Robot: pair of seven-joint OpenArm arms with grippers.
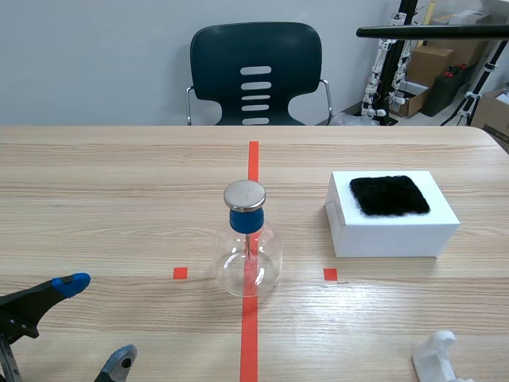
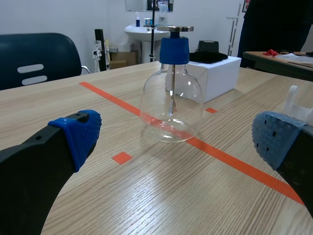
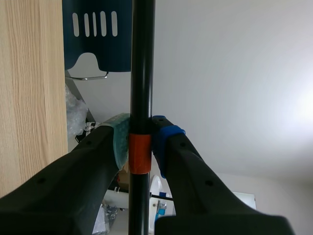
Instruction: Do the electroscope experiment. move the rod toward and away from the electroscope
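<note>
Rod point(image 3: 142, 73): a black rod with an orange band point(image 3: 139, 154), clenched between the two pads of my right claw point(image 3: 141, 142) and held high, off the table point(image 1: 119, 199); in the scene view it lies level across the upper right, well apart from the electroscope. Electroscope point(image 1: 248, 239): a clear glass flask with a blue stopper point(image 1: 246, 220) and a flat metal disc point(image 1: 244, 194) on top, standing upright on the orange-red tape line at mid-table. My left claw point(image 1: 95, 322) is released, fingers wide, low and near the flask. Right of the flask: a white box point(image 1: 390, 231) carrying a black fur pad point(image 1: 390, 195). Near edge: a white holder point(image 1: 437, 358). Beyond the table: a dark chair point(image 1: 254, 72).
</note>
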